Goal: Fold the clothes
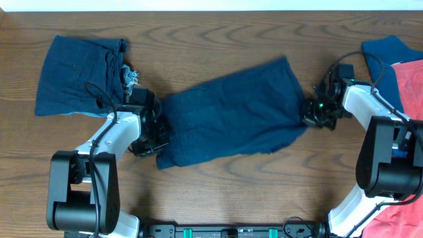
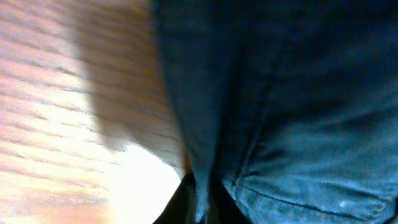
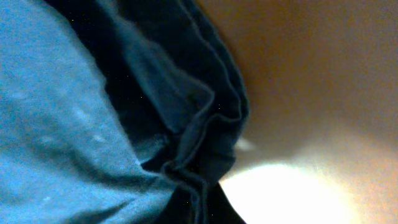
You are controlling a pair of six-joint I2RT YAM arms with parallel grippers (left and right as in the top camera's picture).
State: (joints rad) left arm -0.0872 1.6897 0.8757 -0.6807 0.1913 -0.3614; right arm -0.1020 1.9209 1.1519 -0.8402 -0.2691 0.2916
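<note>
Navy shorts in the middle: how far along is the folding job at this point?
Looks done: the denim garment at upper left lies compact, apparently folded. In hand: the navy shorts are stretched between the left gripper and right gripper, each pinching an end, not yet folded. Left: the blue garment and coral-red garment at the right edge.

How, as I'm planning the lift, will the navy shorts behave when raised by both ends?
Probably floppy: the navy shorts lie flat and bunch into folds at the right gripper. Likely to sag mid-span; no stiffness shows.
</note>
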